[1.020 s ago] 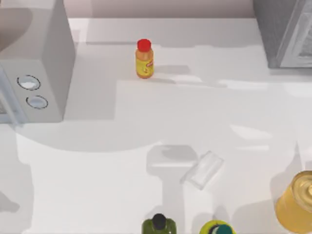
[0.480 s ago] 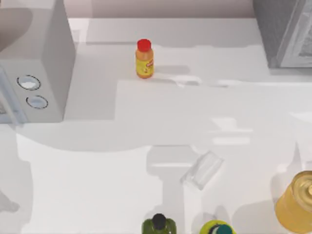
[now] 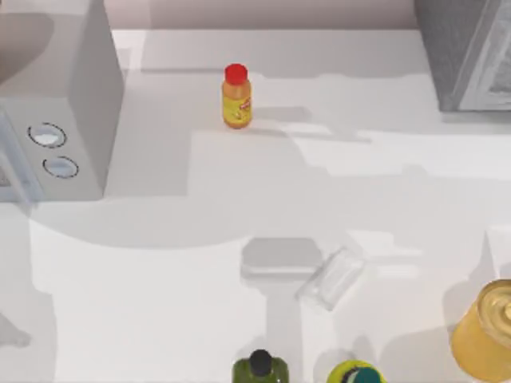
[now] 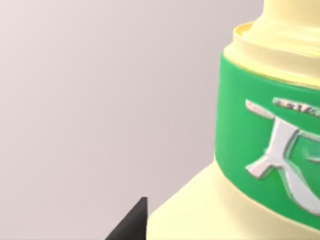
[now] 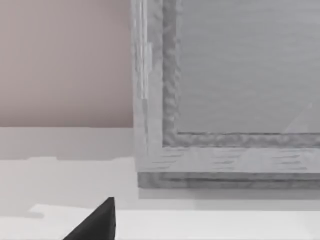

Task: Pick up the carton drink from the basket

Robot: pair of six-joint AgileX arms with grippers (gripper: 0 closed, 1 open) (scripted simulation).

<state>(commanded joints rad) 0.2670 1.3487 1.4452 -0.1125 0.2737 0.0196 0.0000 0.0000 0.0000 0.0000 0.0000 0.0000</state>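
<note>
Shadows shift across the table while no carton or basket appears, jaw states untellable, so picking remains undone.

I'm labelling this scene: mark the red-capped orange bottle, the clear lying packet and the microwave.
orange bottle (image 3: 236, 102), top view, on its label.
clear packet (image 3: 331, 278), top view, on its middle.
microwave (image 3: 76, 88), top view, on its top panel.
</note>
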